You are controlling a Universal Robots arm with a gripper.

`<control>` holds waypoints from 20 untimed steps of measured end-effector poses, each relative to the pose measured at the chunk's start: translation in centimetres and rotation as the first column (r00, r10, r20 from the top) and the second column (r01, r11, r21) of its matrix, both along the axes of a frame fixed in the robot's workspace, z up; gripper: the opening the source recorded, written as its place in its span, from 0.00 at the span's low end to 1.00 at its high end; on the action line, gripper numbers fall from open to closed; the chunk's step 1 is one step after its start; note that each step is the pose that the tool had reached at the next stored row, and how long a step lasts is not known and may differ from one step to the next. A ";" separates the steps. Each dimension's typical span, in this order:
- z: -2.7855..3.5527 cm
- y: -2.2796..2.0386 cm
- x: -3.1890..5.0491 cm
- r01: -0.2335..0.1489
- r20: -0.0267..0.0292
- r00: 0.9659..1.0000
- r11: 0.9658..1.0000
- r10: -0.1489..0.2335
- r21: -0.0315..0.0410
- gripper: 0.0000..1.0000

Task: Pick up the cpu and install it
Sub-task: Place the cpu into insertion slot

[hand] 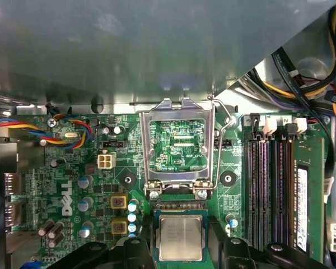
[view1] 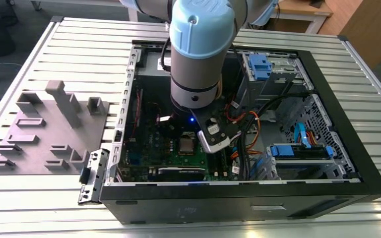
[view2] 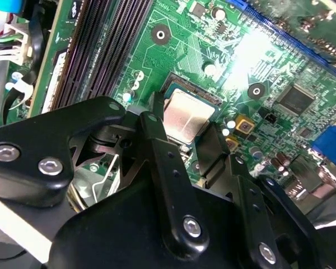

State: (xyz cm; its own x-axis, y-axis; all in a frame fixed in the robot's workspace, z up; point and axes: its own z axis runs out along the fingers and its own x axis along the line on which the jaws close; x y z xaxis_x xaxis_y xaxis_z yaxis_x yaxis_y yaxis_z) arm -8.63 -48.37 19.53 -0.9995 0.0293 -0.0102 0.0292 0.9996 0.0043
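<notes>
First wrist view: silver-grey square cpu (hand: 181, 238) lies flat in socket (hand: 179, 208); tool (hand: 187, 247) spread apart, straddling it.

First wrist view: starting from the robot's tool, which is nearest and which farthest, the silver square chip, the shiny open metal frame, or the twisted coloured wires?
1. The cpu, a small silver-grey square chip, lies between the fingers of the tool.
2. The shiny metal socket frame stands open just beyond the chip.
3. The twisted coloured wires are farthest, off at the green board's edge.
</notes>
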 end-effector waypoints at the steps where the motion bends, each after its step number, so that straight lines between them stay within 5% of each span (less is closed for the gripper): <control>1: 0.00 0.00 0.00 0.000 0.000 1.000 1.000 0.000 0.000 0.47; 20: -0.97 0.01 -0.04 0.000 0.007 1.000 1.000 0.000 0.000 0.47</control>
State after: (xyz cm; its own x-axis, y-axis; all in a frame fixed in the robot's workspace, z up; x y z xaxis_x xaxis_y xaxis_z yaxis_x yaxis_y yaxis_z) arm -8.66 -48.36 18.56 -0.9994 0.0293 -0.0171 0.0293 0.9996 0.0044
